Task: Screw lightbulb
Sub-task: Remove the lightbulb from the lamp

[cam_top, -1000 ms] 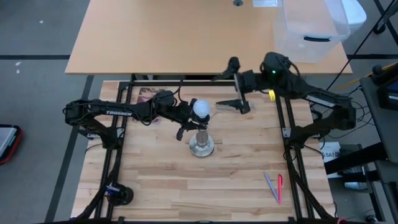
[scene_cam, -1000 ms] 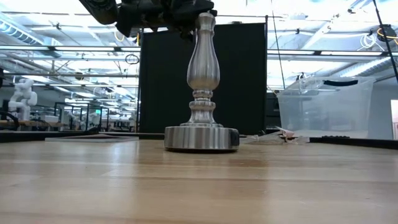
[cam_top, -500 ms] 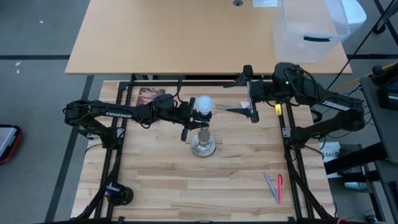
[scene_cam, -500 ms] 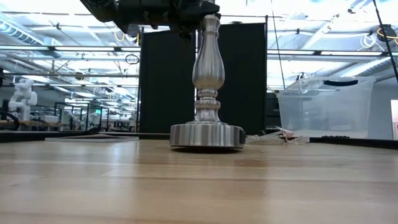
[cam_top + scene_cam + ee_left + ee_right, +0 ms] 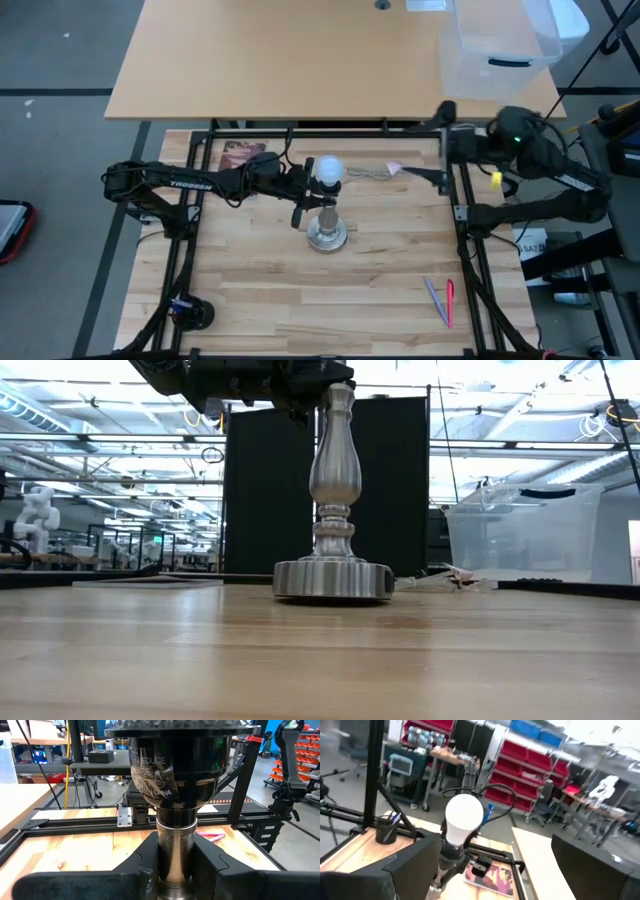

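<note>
The lightbulb (image 5: 327,170), with a frosted white globe, stands upright with its lower end in the top of the silvery round-based stand (image 5: 326,236) at mid-table. It also shows in the right wrist view (image 5: 464,819). My left gripper (image 5: 312,200) reaches in from the table's left and is shut on the stand just under the bulb. My right gripper (image 5: 440,178) is open and empty by the table's right rail, well clear of the bulb. The low view shows the stand (image 5: 333,510) but cuts the bulb off above. My left gripper pinches the stand's silvery neck (image 5: 175,850), right below the bulb's dark lower body, between its two fingers (image 5: 145,862). The fingers come level from the table's left and lie across the upright neck. The stand's round foot (image 5: 333,580) rests on the table.
A pink-tipped clear wrapper (image 5: 385,172) lies right of the bulb. Pink and purple pens (image 5: 441,300) lie at the near right. A booklet (image 5: 238,153) lies at the far left, and a black pen cup (image 5: 190,312) stands at the near left. A clear bin (image 5: 500,50) stands on the far desk.
My right gripper has drawn back toward the table's right edge, away from the bulb. The stand, with the bulb and my left gripper, has shifted a little toward the right and then stayed still.
</note>
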Motion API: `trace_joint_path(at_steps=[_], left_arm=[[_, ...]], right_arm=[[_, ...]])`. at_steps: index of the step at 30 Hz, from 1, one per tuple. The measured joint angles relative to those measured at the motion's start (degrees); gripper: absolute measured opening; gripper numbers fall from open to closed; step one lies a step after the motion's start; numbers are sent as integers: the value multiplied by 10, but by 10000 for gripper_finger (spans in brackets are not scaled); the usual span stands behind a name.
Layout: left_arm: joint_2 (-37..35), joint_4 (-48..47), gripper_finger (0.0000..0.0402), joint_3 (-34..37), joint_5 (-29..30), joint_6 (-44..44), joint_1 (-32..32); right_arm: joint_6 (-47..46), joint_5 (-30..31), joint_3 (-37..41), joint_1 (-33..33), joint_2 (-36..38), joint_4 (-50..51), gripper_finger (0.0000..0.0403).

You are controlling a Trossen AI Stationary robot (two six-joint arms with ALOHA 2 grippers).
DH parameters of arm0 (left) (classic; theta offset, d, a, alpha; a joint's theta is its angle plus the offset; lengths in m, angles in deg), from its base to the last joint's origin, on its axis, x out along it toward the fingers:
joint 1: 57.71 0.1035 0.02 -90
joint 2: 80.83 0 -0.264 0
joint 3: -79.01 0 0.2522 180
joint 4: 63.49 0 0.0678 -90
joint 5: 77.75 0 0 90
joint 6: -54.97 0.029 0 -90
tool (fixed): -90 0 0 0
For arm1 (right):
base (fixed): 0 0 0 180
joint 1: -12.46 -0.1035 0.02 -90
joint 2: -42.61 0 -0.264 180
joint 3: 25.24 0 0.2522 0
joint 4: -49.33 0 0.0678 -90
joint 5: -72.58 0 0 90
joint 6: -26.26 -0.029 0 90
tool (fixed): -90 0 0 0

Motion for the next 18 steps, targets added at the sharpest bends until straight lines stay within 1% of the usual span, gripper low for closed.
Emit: trace_joint_path(at_steps=[2,4,7,9,11,14,16,18], left_arm=[[0,0,72,0,0,-1,0],[0,0,72,0,0,-5,0],[0,0,72,0,1,-6,0],[0,0,72,0,1,-7,0],[0,1,72,0,2,-7,0],[0,1,72,0,6,-10,0],[0,1,72,0,6,-11,0],[0,1,72,0,6,-12,0]], right_arm=[[-7,0,48,7,43,-30,373],[-23,0,105,13,83,-82,373],[-54,1,198,20,134,-177,373],[-82,12,258,22,154,-250,373],[-105,16,315,22,159,-319,373],[-120,18,376,22,141,-409,373],[-124,27,397,22,121,-448,373],[-135,28,400,22,98,-477,373]])
